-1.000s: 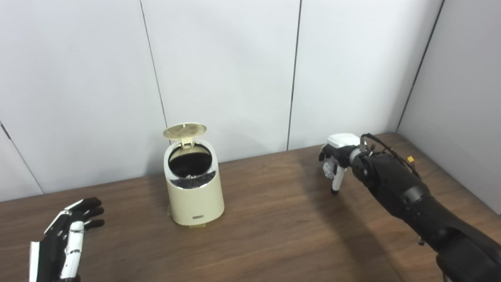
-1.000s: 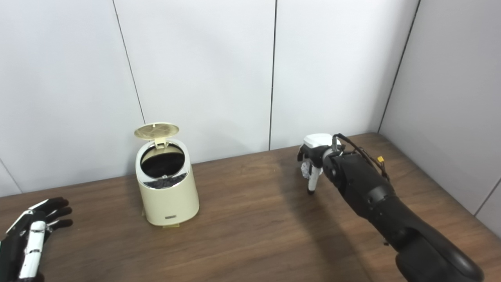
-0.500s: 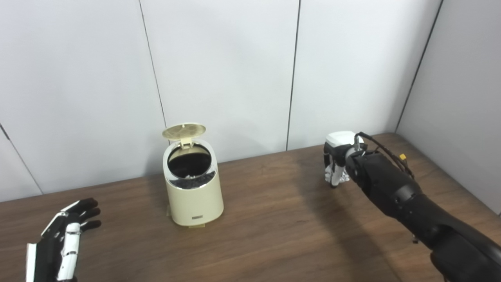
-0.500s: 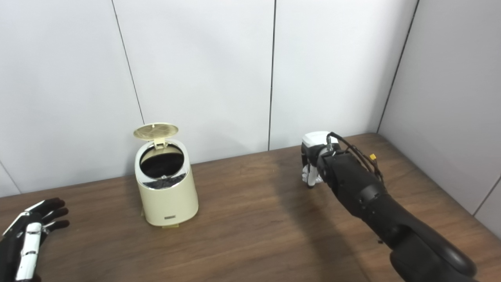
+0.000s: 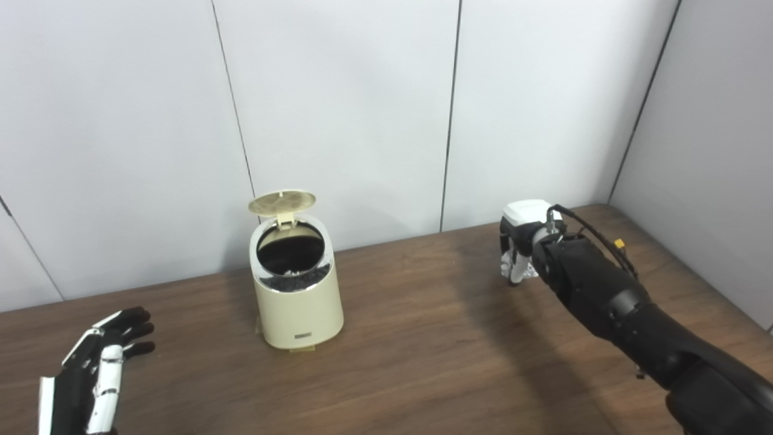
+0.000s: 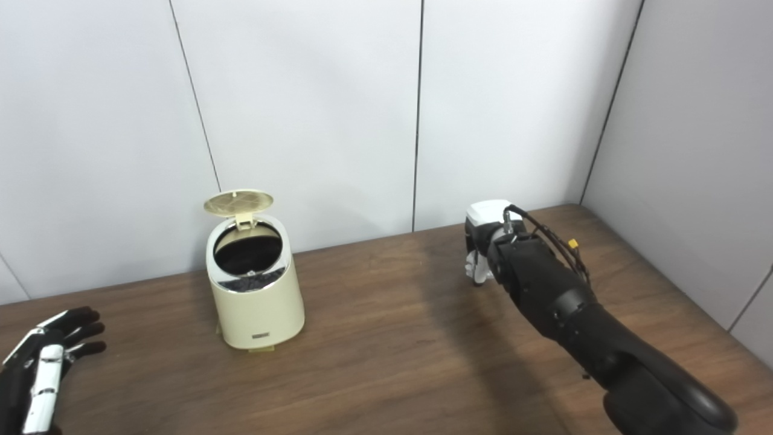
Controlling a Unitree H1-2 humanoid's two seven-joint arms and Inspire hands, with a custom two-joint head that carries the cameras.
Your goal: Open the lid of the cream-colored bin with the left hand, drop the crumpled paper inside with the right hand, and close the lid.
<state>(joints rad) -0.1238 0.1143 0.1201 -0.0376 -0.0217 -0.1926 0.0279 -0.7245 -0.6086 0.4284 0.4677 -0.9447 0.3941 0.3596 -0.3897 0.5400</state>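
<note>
Lid (image 5: 282, 202) up on the cream bin (image 5: 297, 302); right hand (image 5: 518, 246) curls around the crumpled paper (image 5: 526, 272) far right on the table (image 5: 423, 350) (light, squashy; a gentle wrap suffices). Left hand (image 5: 96, 368) is spread, empty.

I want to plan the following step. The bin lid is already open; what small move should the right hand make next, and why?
Probably lift the right hand, whose fingers look closed around the crumpled paper low at the table. The bin stands well apart, lid up, so the paper must first clear the table.
</note>
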